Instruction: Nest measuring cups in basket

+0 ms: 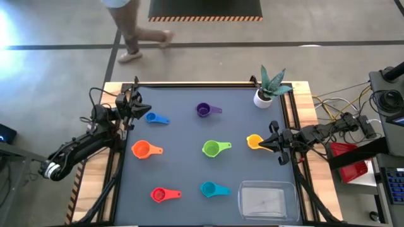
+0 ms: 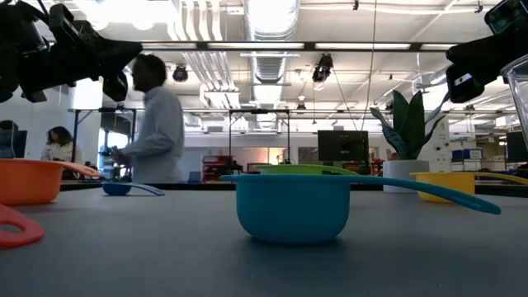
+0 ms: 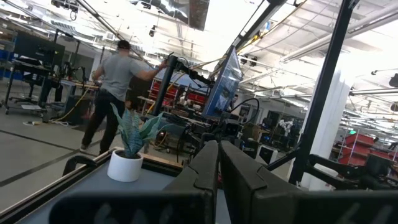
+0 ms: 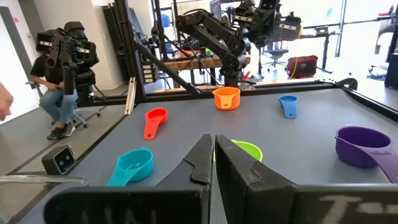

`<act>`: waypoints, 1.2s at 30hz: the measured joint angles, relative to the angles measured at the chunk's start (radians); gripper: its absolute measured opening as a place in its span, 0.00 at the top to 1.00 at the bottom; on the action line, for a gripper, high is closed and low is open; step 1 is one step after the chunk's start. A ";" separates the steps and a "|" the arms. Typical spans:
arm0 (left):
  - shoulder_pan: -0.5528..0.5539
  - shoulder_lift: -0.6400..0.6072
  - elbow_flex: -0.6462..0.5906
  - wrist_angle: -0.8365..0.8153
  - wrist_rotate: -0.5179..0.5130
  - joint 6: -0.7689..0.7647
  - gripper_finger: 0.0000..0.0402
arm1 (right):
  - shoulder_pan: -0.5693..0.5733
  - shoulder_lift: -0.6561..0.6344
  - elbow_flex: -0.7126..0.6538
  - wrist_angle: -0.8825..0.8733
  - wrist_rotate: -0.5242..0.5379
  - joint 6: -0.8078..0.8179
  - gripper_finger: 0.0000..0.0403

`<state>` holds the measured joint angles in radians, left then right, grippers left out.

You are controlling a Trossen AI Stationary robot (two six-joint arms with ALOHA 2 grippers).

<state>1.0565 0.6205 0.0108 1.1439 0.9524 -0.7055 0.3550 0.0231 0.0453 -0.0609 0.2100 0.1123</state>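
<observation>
Teal cup [image 2: 290,206] foreground | yellow cup [image 1: 254,141] below right end effector [image 1: 273,142] | fingers closed, empty

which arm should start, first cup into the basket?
Right, probably. The right tool hovers near the yellow cup, with the basket on that same side. The left tool waits at the far corner near the blue cup.

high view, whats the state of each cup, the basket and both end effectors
blue cup: loose on table, upright
purple cup: loose, upright
orange cup: loose, upright
green cup: loose, upright
yellow cup: loose, below right end effector
red cup: loose, upright
teal cup: loose, upright
basket: empty
left end effector: shut, holding nothing, at table's left edge
right end effector: shut, holding nothing
</observation>
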 joint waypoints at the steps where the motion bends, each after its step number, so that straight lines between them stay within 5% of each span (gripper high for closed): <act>1: 0.000 0.000 0.000 0.000 0.000 0.000 1.00 | 0.000 0.000 0.000 0.000 0.000 0.000 0.98; 19: 0.000 0.000 0.000 0.000 0.001 0.010 1.00 | 0.000 0.000 0.000 0.000 0.000 0.000 0.98; 26: 0.001 0.000 0.000 -0.001 0.004 0.357 1.00 | 0.000 0.000 0.000 0.000 0.000 0.000 0.98; 36: 0.001 0.000 0.000 -0.001 0.004 0.376 1.00 | 0.000 0.000 0.000 0.000 0.000 0.000 0.98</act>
<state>1.0576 0.6201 0.0106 1.1431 0.9565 -0.3294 0.3553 0.0227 0.0453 -0.0608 0.2099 0.1123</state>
